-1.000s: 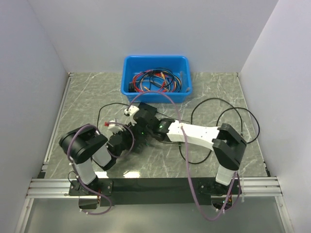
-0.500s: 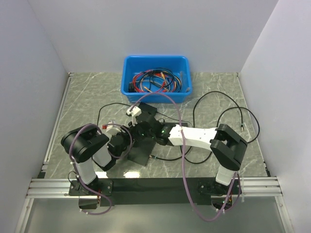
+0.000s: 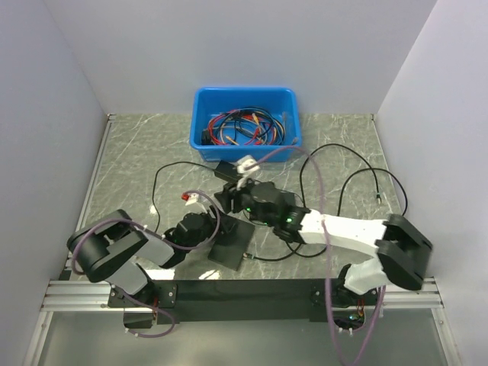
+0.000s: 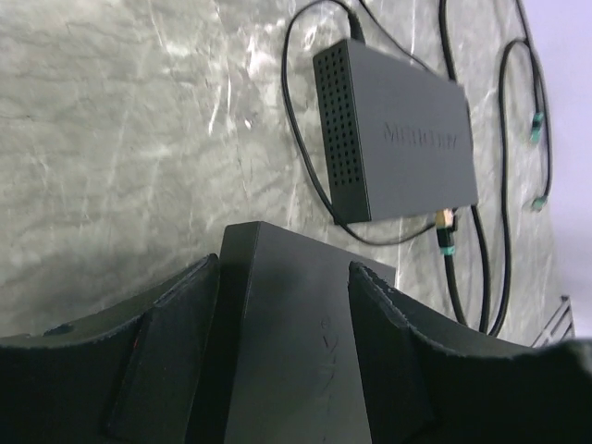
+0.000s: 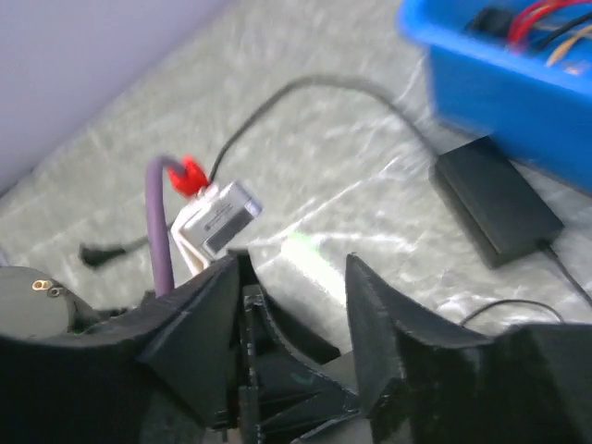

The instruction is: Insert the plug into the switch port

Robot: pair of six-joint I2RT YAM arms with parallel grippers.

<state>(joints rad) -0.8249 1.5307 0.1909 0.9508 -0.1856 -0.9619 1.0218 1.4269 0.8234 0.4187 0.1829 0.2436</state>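
Item: blue bin [image 3: 206, 152], open-topped, at the middle of the far edge of the marble tabletop [image 3: 137, 152]. Contents: a tangle of red, blue, black and orange cables [image 3: 240, 126]; how many there are cannot be counted, and the right wrist view cuts the bin off at its corner. Item: black brick-shaped adapter [image 3: 226, 165], flat on the tabletop just in front of the bin, a thin black cable leaving it. Item: switch [image 4: 398, 139], a flat dark box with a perforated side and faint lettering on top, lying near the middle of the tabletop, a little right of centre. Item: plug [image 4: 445, 222], brass tip on a thin black cable, lying right at the switch's edge that faces the near right corner; whether the tip is seated in a port or merely touches the casing cannot be made out. Item: two teal-tipped cable ends [image 4: 535, 125], loose on the tabletop toward the right edge. Item: left gripper [image 4: 285, 277], low over the tabletop beside the switch, fingers [image 4: 185, 342] part open at a black block [image 4: 296, 370] whose lower part is cut off and whose identity is unclear. Item: right gripper [image 5: 296, 268], between the adapter and the switch, fingers spread with nothing pinched; dark shapes below it are blurred. From above, both grippers are plainly visible.
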